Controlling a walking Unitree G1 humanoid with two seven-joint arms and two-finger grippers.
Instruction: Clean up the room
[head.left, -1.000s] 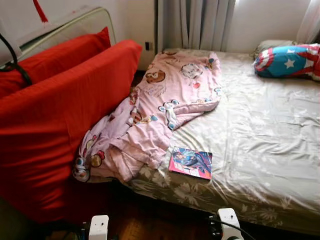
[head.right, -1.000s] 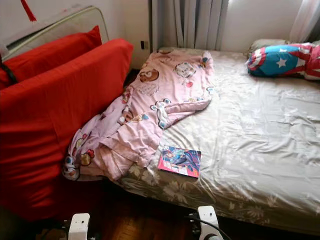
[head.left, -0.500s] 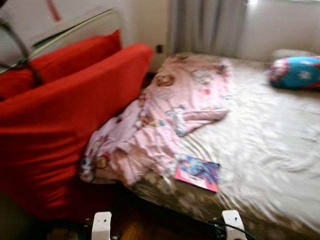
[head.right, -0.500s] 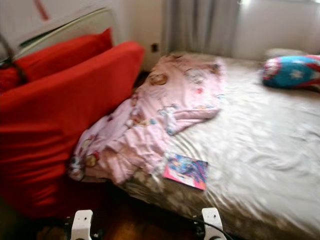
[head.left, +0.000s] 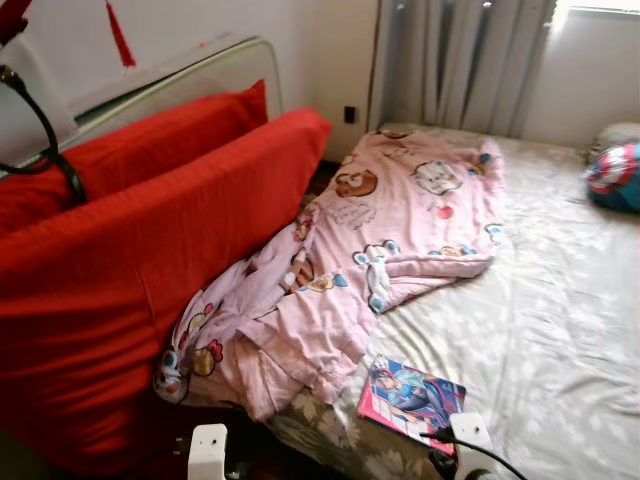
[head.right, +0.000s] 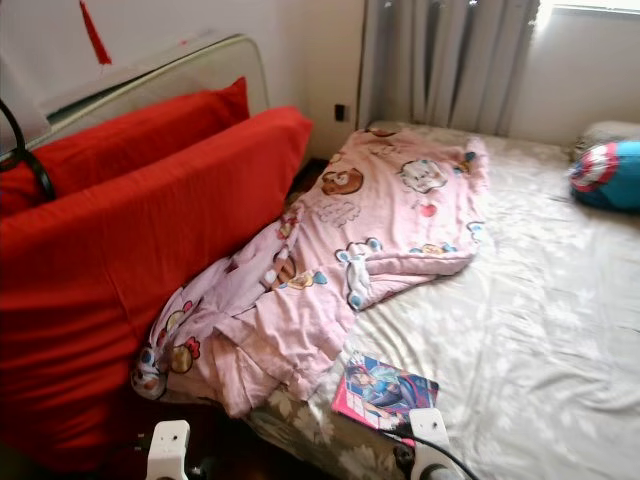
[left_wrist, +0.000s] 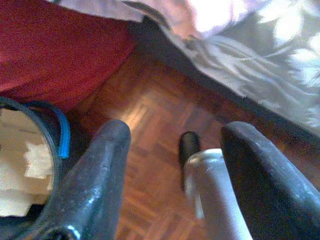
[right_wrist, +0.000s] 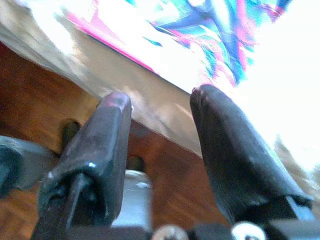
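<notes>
Looking down from my head, I see the book (head.left: 412, 393) lying at the bed's (head.left: 560, 330) near edge, beside the pink blanket (head.left: 370, 260). My right wrist camera adds its bright cover just past my right hand (right_wrist: 160, 107), fingers apart, empty. My left hand (left_wrist: 172, 132), likewise spread, hangs low over wooden floor (left_wrist: 150, 115) beside the bed.

Can't make out any actual writing anywhere, the colourful book (head.left: 412, 397) cover on the bed (head.left: 560, 300) is just blurry cartoon art.
</notes>
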